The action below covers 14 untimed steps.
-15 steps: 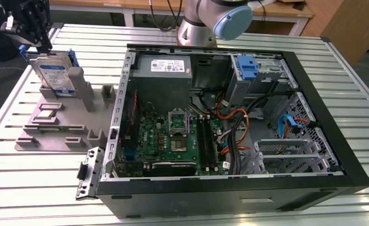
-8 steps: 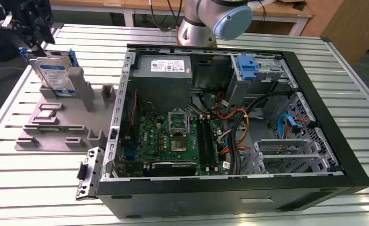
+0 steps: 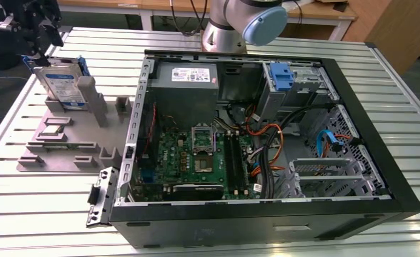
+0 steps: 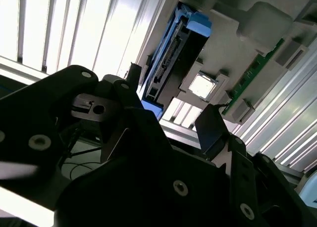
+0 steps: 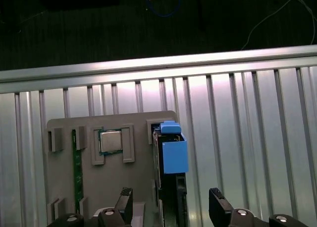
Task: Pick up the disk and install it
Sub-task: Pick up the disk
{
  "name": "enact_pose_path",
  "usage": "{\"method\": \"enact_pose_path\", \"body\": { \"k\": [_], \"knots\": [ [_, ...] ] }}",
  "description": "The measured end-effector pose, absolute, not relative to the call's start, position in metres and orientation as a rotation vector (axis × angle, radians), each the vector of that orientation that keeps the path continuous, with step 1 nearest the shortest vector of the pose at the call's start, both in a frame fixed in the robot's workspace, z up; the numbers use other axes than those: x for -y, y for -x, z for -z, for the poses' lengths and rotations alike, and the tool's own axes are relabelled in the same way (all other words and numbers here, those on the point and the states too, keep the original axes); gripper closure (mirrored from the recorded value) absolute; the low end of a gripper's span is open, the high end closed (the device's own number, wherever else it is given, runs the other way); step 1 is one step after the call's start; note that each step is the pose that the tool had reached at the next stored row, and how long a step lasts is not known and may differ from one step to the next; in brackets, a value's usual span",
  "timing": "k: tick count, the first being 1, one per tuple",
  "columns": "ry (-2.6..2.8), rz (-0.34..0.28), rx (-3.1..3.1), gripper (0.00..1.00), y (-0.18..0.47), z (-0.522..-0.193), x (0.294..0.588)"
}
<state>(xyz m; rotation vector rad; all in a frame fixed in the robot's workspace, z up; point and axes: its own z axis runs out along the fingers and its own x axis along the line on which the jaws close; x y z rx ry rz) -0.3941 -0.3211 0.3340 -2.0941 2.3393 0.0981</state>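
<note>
Hanging open, the claw (image 5: 169, 197) is hovering directly over the disk (image 3: 58, 85), its two dark fingers (image 5: 125, 202) spread wide and gripping nothing. In the first wrist view the disk's blue-railed top edge is lining up with the gap between them. In the exterior view the tips are sitting close above that edge, though whether they are touching it cannot be told.

Beneath the claw, a slatted metal desk (image 3: 38, 214) is carrying everything. Well away from the claw, toward the exterior view's right, an open black computer case (image 3: 267, 225) is lying on the desk, showing a grey power supply (image 3: 185, 80), a green motherboard (image 3: 195, 155) and loose cables (image 3: 267, 155).

Right under the claw, a grey tray (image 3: 88, 134) is resting on the desk just beside the case. The disk is standing on edge in a slot of this tray, its silver face and blue-and-white label showing in the exterior view.

A little to one side of the claw, a green memory stick (image 5: 77, 172) is sitting in another slot. Between it and the disk, a square processor chip (image 5: 111, 141) is lying flat in a recess.
</note>
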Motion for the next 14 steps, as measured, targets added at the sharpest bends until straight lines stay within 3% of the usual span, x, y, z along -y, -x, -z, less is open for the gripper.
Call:
{"method": "enact_pose_path", "body": {
  "k": [14],
  "knots": [
    [2.178, -0.098, -2.265, 0.29, 0.397, -0.319, 0.319]
  ]
}}
